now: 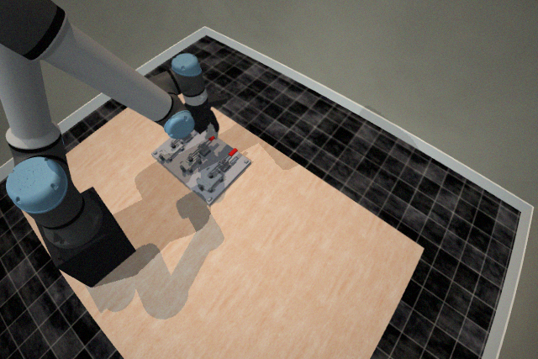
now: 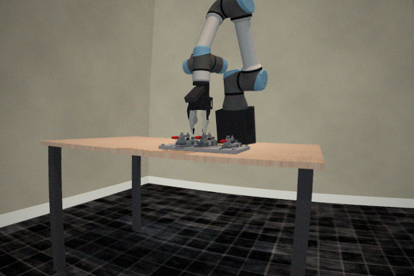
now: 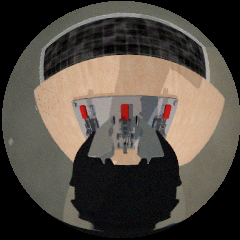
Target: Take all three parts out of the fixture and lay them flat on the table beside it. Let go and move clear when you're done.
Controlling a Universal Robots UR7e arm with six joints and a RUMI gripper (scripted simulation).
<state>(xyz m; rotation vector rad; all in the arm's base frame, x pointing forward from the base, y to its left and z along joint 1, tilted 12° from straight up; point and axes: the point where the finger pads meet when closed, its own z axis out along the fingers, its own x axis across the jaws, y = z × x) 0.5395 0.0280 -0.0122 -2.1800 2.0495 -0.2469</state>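
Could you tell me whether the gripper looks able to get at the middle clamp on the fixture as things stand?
Probably yes: the gripper hangs right above the middle clamp, jaws parted and holding nothing, with nothing between.

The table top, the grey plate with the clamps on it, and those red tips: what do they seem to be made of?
Table top: pale wood, matte, with streaky grain.
Grey plate: looks like brushed metal, dull sheen, bolts at its corners.
Red tips: probably plastic or rubber sleeves on the clamp handles; too small to tell which.

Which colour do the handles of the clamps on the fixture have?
Red. The clamp handles show best in the wrist view, standing out against the grey fixture.
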